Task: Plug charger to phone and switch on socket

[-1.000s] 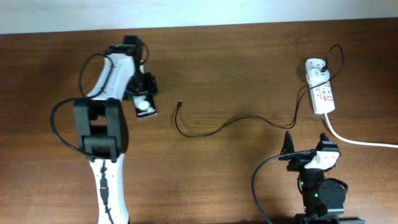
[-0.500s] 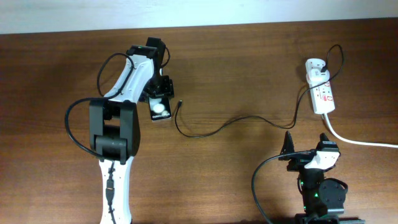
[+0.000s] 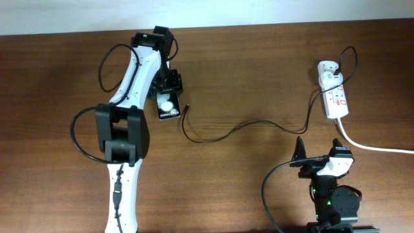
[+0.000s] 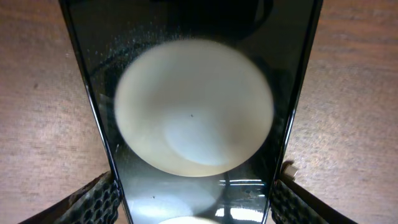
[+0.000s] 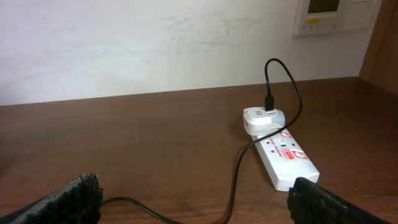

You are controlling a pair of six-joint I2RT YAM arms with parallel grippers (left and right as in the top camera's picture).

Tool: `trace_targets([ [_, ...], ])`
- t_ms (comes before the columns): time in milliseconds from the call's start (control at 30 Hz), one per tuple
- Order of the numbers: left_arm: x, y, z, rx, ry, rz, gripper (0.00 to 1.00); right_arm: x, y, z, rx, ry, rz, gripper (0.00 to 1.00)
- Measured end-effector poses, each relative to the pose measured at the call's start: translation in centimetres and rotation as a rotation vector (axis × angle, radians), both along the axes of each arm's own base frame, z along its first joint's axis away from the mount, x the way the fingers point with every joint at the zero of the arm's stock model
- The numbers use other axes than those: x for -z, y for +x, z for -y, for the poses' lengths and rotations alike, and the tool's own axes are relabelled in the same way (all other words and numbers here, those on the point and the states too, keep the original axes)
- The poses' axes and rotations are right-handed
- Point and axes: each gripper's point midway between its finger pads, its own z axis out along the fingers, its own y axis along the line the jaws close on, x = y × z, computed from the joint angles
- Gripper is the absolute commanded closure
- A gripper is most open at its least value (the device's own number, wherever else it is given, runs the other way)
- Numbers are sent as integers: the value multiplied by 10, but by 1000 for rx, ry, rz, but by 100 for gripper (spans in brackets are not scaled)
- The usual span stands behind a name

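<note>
The black phone with white round patches lies between the fingers of my left gripper, which is shut on its far end at the table's left middle. In the left wrist view the phone fills the frame, with a finger pad at each edge. The charger's thin black cable has its plug tip just right of the phone and runs right to the white adapter in the socket. My right gripper is open and empty, near the front edge. The socket shows ahead of it.
A thick white cord runs from the socket off the right edge. The cable crosses the table in front of my right gripper. A pale wall stands behind the table's far edge.
My left gripper has carried the phone to the right and slightly back, so it now lies close beside the cable's plug tip. The right arm has not moved.
</note>
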Motion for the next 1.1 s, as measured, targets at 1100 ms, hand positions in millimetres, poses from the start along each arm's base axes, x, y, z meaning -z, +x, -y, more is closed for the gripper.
trace_targets([
  [1100,-180,-22,39,205,-216,255,36,0,0,0,0,0,0,1],
])
